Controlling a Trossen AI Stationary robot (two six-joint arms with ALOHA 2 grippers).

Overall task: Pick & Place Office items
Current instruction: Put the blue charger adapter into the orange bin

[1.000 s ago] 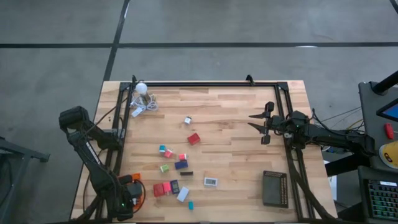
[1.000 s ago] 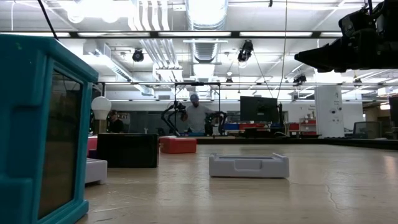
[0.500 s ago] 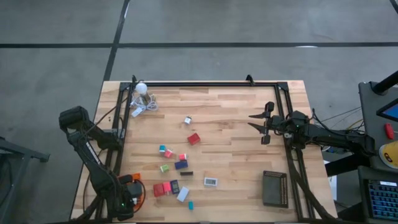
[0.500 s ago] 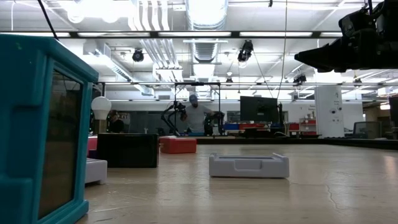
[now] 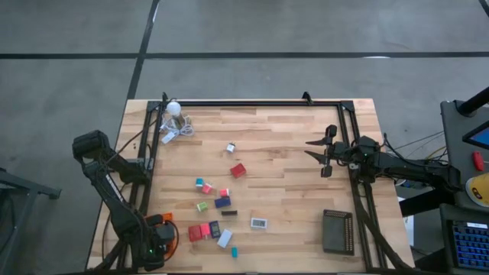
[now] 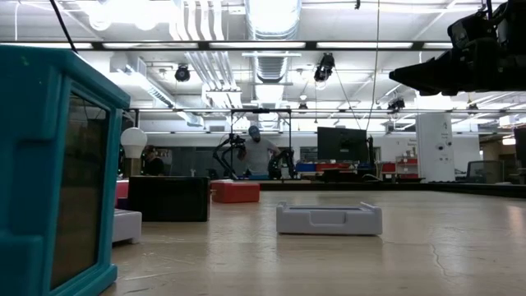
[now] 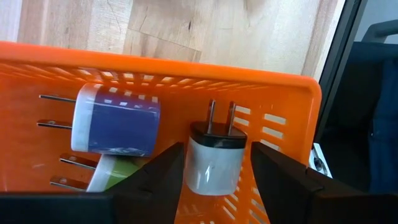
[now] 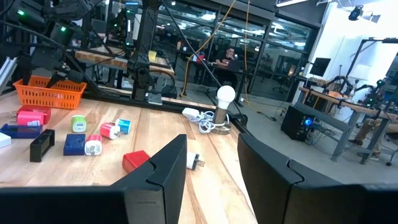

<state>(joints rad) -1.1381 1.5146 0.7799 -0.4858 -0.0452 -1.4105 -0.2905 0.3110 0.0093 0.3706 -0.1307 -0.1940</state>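
Left gripper (image 7: 213, 163) over orange tray (image 7: 281, 93), fingers parted, straddling white-black plug (image 7: 212, 159); grip uncertain. Your remaining items lie beyond tray, nearer this arm.

The left gripper (image 7: 214, 171) hangs just over an orange ribbed plastic tray (image 7: 283, 112) with slotted walls. Between its two dark fingers (image 7: 152, 180), which stand apart, sits a small white plug adapter with a black top and two metal prongs (image 7: 214, 158); the fingers flank it with a slight gap on each side. Beside it in the tray lies a navy-and-white plug adapter (image 7: 115, 121), prongs sticking out sideways, and against that a green-and-white one (image 7: 115, 174). Beyond the tray's far wall runs a pale wooden tabletop (image 7: 217, 31), edged by a dark frame rail (image 7: 342, 43).
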